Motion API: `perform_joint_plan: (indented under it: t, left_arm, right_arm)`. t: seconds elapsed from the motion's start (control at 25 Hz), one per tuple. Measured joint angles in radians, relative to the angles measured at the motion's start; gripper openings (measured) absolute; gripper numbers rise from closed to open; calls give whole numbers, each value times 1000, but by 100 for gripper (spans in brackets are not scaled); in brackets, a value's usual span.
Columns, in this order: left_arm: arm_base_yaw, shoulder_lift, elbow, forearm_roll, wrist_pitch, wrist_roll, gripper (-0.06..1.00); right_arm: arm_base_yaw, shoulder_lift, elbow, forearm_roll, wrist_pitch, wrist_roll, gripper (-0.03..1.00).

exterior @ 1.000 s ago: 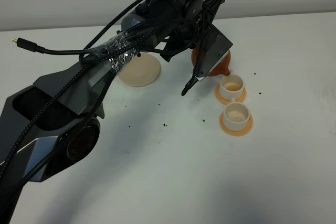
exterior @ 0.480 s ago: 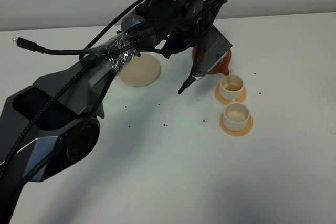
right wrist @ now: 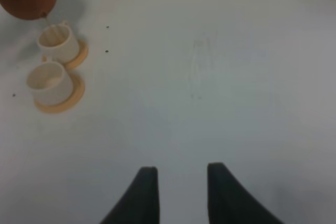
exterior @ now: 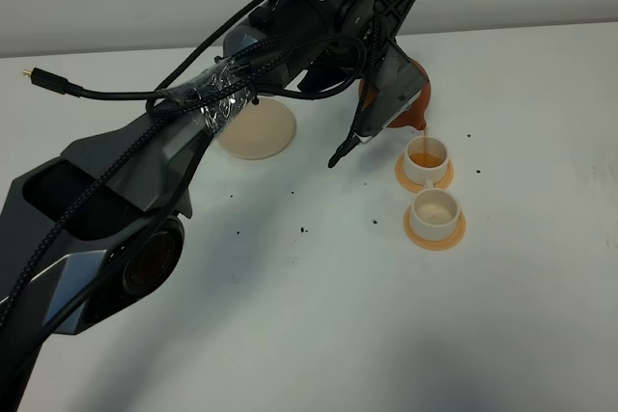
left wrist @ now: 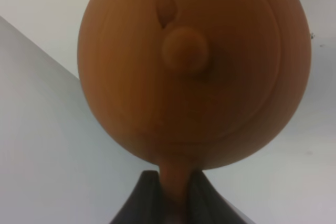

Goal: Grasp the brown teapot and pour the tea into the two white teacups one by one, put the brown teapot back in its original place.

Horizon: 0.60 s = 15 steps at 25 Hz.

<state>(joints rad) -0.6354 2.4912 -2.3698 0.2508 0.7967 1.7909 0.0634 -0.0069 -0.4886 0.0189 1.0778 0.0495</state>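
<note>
1. A white worktop point(exterior: 386, 315) seen from above, with a black left arm reaching over it towards the far edge, right of the middle.
2. The teapot point(exterior: 413, 103) is round, matte, reddish-brown clay. The left wrist view shows its lid with a round knob in the middle.
3. The teapot is in the air, just above the far cup point(exterior: 427, 175), and partly hidden behind the arm.
4. The left tool point(left wrist: 176, 203) is closed on the teapot's loop handle, with a dark finger tight on each side of it.
5. The teapot is tipped. Its handle-to-spout line slants down from the tool to the cup, with the short spout lowest and pointing at the cup's mouth.
6. A thin thread of tea point(exterior: 425, 156) runs from the spout into the far cup, where an amber pool shows.
7. The near cup point(exterior: 435, 224) stands just beside it, towards the front edge. Its inside looks pale, and whether it holds tea cannot be told.
8. Both cups are small, white and cylindrical, and each sits on a thin orange coaster point(exterior: 450, 233).
9. A cream saucer point(exterior: 259, 132) lies bare near the far edge, left of the cups and well apart from them.
10. The right tool point(right wrist: 178, 192) hangs over bare worktop, its fingers parted and holding nothing. Its camera sees the cups and teapot well away.
11. Small dark specks point(exterior: 305, 231) dot the worktop.
</note>
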Motion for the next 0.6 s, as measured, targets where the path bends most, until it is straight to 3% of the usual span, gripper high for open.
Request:
perform_joint_plan:
  t: [0.6]
  left_arm:
    - [0, 0, 0, 0, -16, 49, 12]
  right_arm:
    - [0, 0, 0, 1, 0, 0, 24]
